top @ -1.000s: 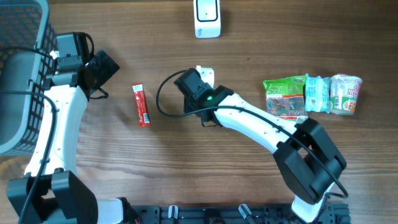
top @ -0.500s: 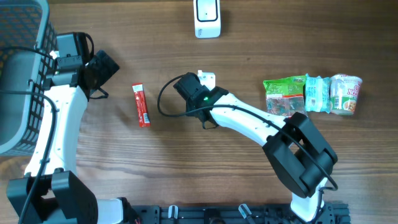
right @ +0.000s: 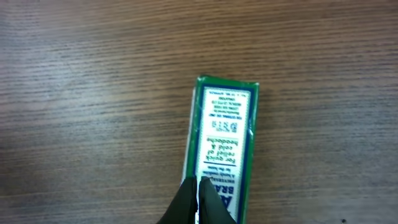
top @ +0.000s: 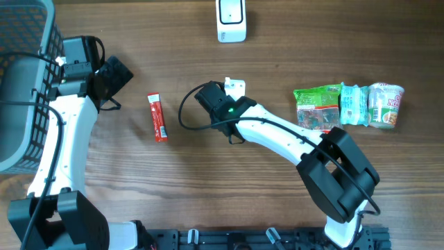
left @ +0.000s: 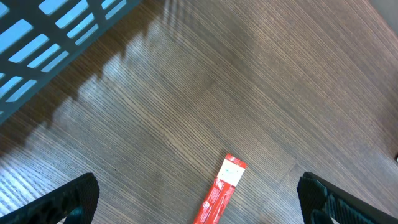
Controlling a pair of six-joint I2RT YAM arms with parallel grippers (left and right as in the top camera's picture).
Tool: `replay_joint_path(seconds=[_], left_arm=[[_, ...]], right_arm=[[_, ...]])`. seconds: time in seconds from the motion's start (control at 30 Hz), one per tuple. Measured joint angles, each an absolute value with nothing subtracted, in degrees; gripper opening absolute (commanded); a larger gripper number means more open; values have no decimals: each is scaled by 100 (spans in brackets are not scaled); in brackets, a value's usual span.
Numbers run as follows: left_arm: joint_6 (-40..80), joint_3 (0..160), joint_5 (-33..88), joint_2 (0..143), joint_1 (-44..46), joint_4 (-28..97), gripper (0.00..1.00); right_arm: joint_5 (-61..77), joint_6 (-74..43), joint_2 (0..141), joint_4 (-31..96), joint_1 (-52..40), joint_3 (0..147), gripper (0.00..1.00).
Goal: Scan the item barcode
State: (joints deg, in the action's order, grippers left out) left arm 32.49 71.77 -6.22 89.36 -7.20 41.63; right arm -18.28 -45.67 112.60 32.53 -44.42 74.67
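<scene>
The item in play looks to be the small green-and-white box (right: 224,124), lying flat on the table (top: 173,187) near its middle, printed label face up. The right end effector (right: 198,198) sits at the box's near end with its fingers pressed fully together. Their dark tips overlap the box's lower edge in the wrist view, but I cannot tell whether they touch it, and nothing shows them gripping it.

The relation that matters: the box lies straight ahead of the right end effector, its long axis running in line with the fingers and away from them. From overhead, the white barcode scanner (top: 231,21) stands further along roughly that same line, well apart from the box at the table's far edge, so the box lies between the end effector and the scanner.

The right arm is clearly the nearer one. The left end effector (top: 119,75) hangs off to the left beside the basket (top: 21,69) with its fingers spread wide and holding nothing; a red stick packet (top: 157,117) lies on the table near it.

No barcode is readable on the upturned face — it may be on another side. Lifting the box would probably call for opening the fingers first and closing them across its narrow width.
</scene>
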Motion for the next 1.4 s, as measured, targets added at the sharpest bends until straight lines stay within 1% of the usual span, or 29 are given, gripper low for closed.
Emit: replay_joint_path(seconds=[0.33,0.7,0.83,0.87,0.93,1.03,1.13,1.2,1.4], left_arm=[[3249,7177,-622,8936,-720,4163,100],[3249,7177,-622,8936,-720,4163,100],[3249,7177,-622,8936,-720,4163,100],[3249,7177,-622,8936,-720,4163,100],[3249,7177,-622,8936,-720,4163,100],[3249,7177,-622,8936,-720,4163,100],[3249,7177,-622,8936,-720,4163,100],[3249,7177,-622,8936,-720,4163,100],[3249,7177,-622,8936,-720,4163,100]], right_arm=[[-1761,-4584,11246,2842,-4442,7212,5],[-1323,-4584,11292,2578,-4442,7190,5],[-1256,-4464,11362,2381,-4442,7170,11],[-1243,-4388,11360,2373,-4442,7183,16],[-1216,-4230,11356,2534,-4431,7282,34],[-1164,-4069,11214,2788,-4379,7430,45],[-996,-3990,10777,3114,-4182,7505,46],[-624,-3970,10436,3417,-3824,7588,42],[384,-3935,10429,3533,-2895,7456,41]])
